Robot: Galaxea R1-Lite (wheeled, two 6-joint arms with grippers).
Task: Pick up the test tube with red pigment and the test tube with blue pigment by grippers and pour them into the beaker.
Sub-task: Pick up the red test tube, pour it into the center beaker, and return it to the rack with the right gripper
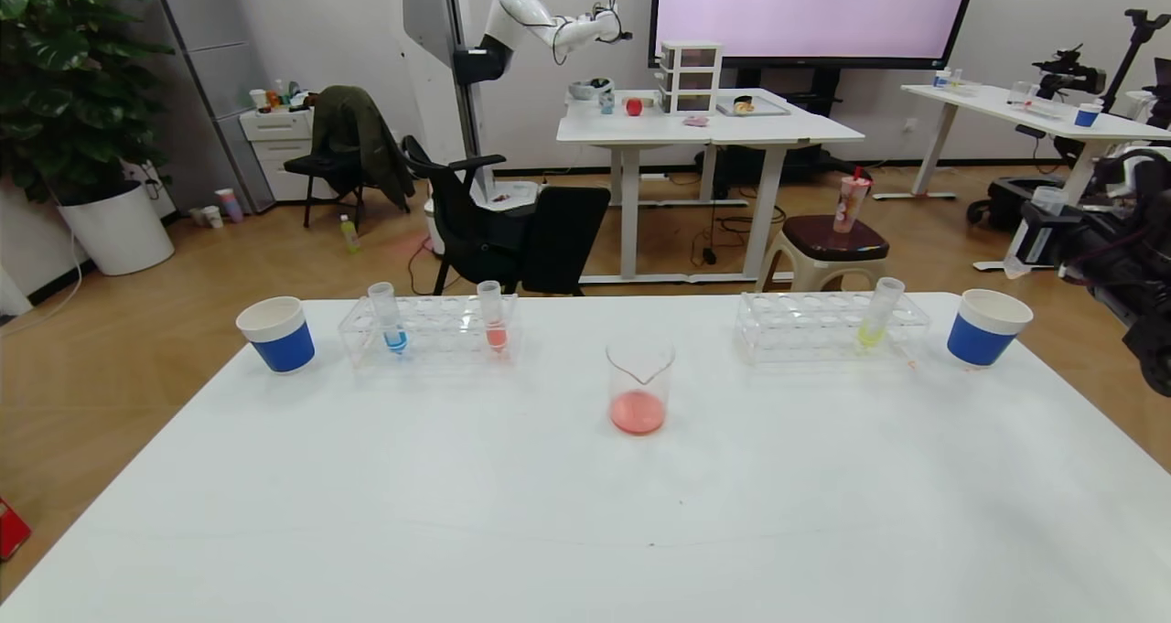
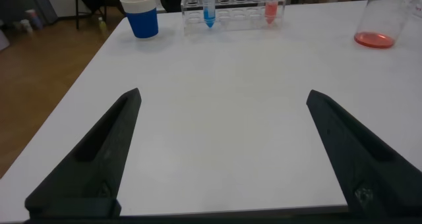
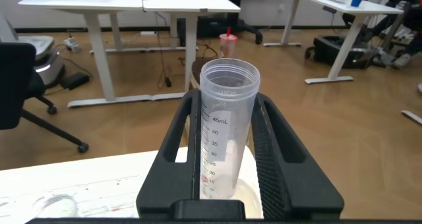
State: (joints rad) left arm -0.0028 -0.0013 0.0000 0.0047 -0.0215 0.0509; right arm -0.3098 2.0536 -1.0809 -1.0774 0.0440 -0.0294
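The beaker (image 1: 639,387) (image 2: 383,16) stands mid-table with red liquid at its bottom. The test tube with blue pigment (image 1: 392,317) (image 2: 209,6) stands upright in the left rack (image 1: 430,330). A tube of pinkish-red liquid (image 1: 494,316) (image 2: 270,6) shares that rack. My right gripper (image 1: 1043,234) (image 3: 227,105) is at the far right edge, shut on the test tube with red pigment (image 1: 1032,230) (image 3: 224,125), which is upright and empty but for a red trace. My left gripper (image 2: 224,95) is open over bare table and does not show in the head view.
A second rack (image 1: 828,326) at the right holds a yellow-liquid tube (image 1: 876,315). Blue-and-white paper cups stand at the far left (image 1: 277,333) (image 2: 141,14) and far right (image 1: 986,327); the right one's white rim (image 3: 260,201) lies below the held tube. The table (image 1: 585,513) ends close on the right.
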